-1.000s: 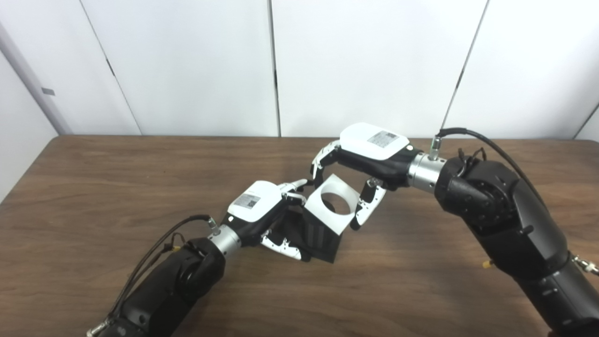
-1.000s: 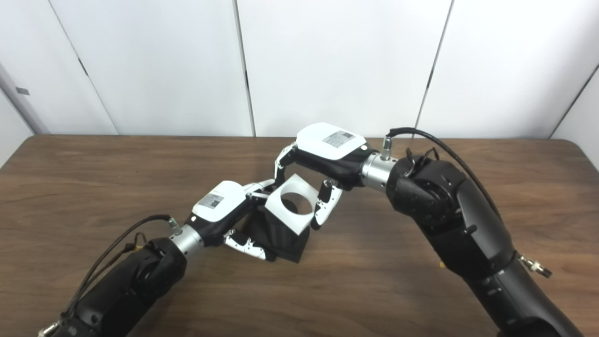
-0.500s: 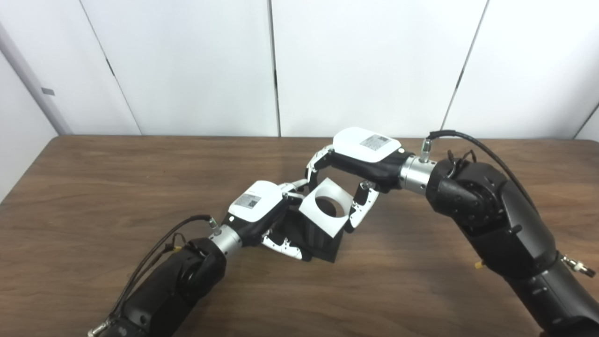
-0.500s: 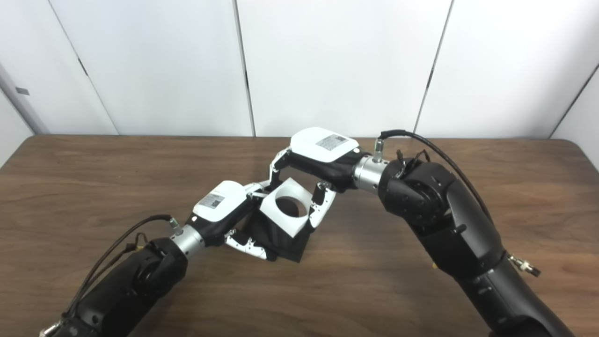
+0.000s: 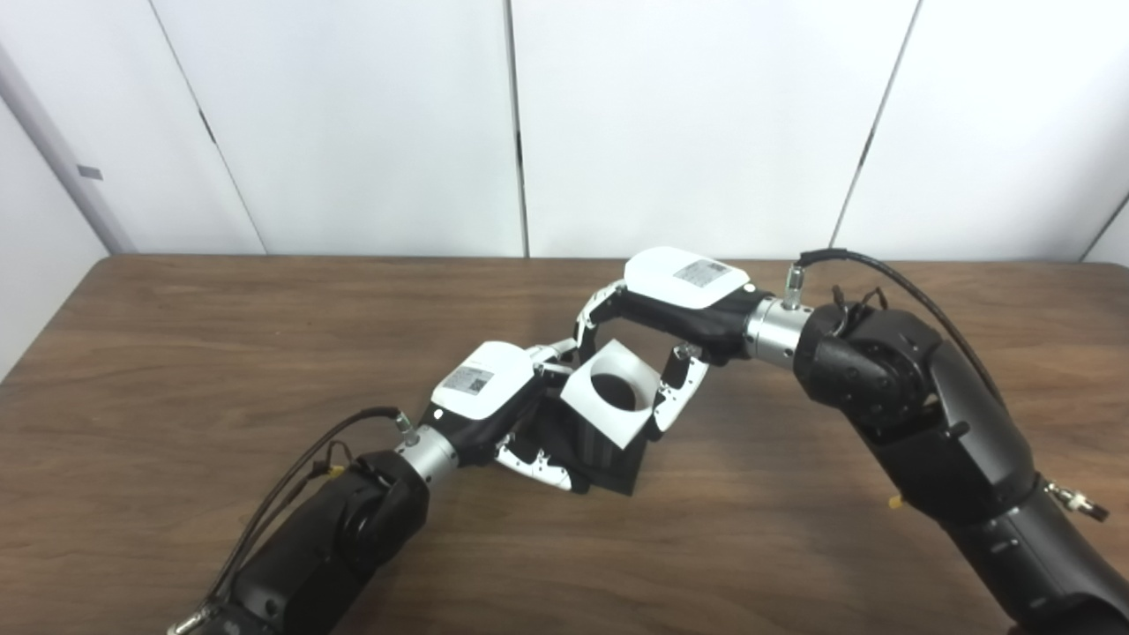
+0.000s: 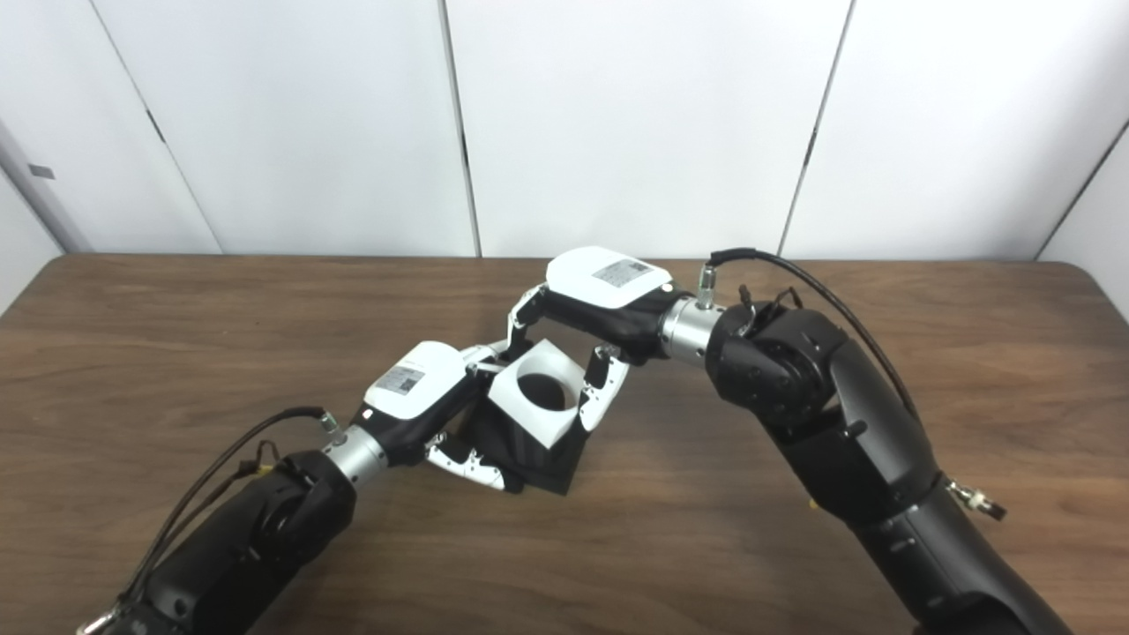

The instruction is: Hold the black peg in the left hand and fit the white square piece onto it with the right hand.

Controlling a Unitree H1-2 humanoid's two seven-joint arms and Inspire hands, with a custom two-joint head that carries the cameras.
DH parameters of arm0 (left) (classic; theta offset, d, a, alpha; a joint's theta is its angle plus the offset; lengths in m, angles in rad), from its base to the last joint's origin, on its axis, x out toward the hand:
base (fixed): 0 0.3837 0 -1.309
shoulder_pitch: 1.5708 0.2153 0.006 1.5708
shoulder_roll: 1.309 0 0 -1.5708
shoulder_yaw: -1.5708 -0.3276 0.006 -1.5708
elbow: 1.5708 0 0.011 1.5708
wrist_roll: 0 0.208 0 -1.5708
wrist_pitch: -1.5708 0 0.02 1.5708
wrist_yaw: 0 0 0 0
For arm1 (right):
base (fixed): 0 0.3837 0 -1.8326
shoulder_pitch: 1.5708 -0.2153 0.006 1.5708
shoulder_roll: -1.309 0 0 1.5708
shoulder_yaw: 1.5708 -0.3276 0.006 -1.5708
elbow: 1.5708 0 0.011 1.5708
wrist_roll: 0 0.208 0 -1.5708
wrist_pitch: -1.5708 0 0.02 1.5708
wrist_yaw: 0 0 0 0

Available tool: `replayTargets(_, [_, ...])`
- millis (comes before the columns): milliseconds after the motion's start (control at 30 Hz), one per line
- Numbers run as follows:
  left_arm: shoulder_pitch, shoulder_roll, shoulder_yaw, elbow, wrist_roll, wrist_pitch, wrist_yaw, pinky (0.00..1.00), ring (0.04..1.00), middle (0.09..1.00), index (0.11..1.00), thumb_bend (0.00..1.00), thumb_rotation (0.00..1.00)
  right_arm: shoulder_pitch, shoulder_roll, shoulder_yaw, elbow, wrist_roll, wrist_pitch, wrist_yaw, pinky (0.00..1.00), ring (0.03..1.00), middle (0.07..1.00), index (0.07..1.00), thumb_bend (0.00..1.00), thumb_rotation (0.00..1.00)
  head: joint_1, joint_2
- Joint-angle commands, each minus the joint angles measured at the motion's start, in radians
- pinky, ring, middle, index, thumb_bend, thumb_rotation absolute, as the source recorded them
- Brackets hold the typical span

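My left hand (image 5: 494, 397) is shut on the black peg piece (image 5: 609, 459), whose square base rests on the table near the middle. My right hand (image 5: 675, 295) is shut on the white square piece (image 5: 609, 392), fingers at its far edge and thumb at its right edge. The white piece is tilted and sits on top of the black piece. Its round hole (image 6: 541, 392) looks dark inside. The peg itself is hidden under the white piece. Both hands nearly touch at the white piece's left corner.
The brown wooden table (image 5: 176, 353) stretches wide to left and right. White wall panels (image 5: 353, 123) stand behind its far edge. Cables run along both forearms.
My right hand has moved left and down with the white square piece, lowering it onto the black piece. The hole now shows dark. My left hand has stayed put.
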Motion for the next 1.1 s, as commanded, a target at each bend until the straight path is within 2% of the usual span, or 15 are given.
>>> replayTargets(0, [0.066,-0.037,-0.081,0.045,0.018,0.007,-0.139,0.64,0.858,0.936,0.492,0.52,0.07,-0.047,0.002,-0.007,-0.011,0.005,-0.025,-0.032,0.73,0.767,0.736,0.477,0.52,0.13,0.001,0.001])
replayTargets(500, [0.066,-0.039,-0.086,0.049,0.023,0.006,-0.139,0.64,0.858,0.940,0.492,0.52,0.07,-0.051,0.024,0.021,-0.009,0.001,-0.004,-0.016,0.77,0.779,0.738,0.477,0.52,0.13,0.002,0.009])
replayTargets(767, [0.062,-0.043,-0.087,0.053,0.017,0.010,-0.147,0.64,0.857,0.946,0.492,0.52,0.07,-0.050,0.021,0.036,0.000,-0.008,-0.019,-0.014,0.75,0.773,0.732,0.478,0.52,0.13,0.004,0.009])
replayTargets(833, [0.063,-0.043,-0.087,0.052,0.021,0.010,-0.142,0.64,0.855,0.943,0.492,0.52,0.07,-0.053,0.017,0.042,-0.003,-0.012,-0.009,0.001,0.75,0.774,0.734,0.479,0.52,0.13,0.004,0.009])
replayTargets(933, [0.063,-0.042,-0.087,0.054,0.023,0.006,-0.138,0.64,0.854,0.936,0.492,0.52,0.07,-0.063,0.007,0.053,-0.022,-0.035,0.048,0.057,0.75,0.794,0.773,0.492,0.52,0.14,-0.001,0.009])
replayTargets(1000, [0.063,-0.042,-0.087,0.051,0.022,0.009,-0.143,0.64,0.858,0.936,0.492,0.52,0.07,-0.067,0.001,0.055,-0.032,-0.047,0.081,0.083,0.75,0.827,0.829,0.732,0.86,0.18,-0.001,0.009])
replayTargets(1033, [0.063,-0.042,-0.087,0.049,0.022,0.013,-0.146,0.64,0.860,0.938,0.493,0.52,0.07,-0.067,-0.001,0.054,-0.035,-0.050,0.088,0.089,0.75,0.832,0.843,0.790,0.93,0.19,-0.001,0.009])
replayTargets(1067, [0.063,-0.042,-0.086,0.048,0.022,0.015,-0.146,0.64,0.860,0.938,0.493,0.52,0.07,-0.067,-0.003,0.052,-0.036,-0.051,0.091,0.091,0.75,0.832,0.843,0.790,0.93,0.19,-0.001,0.009])
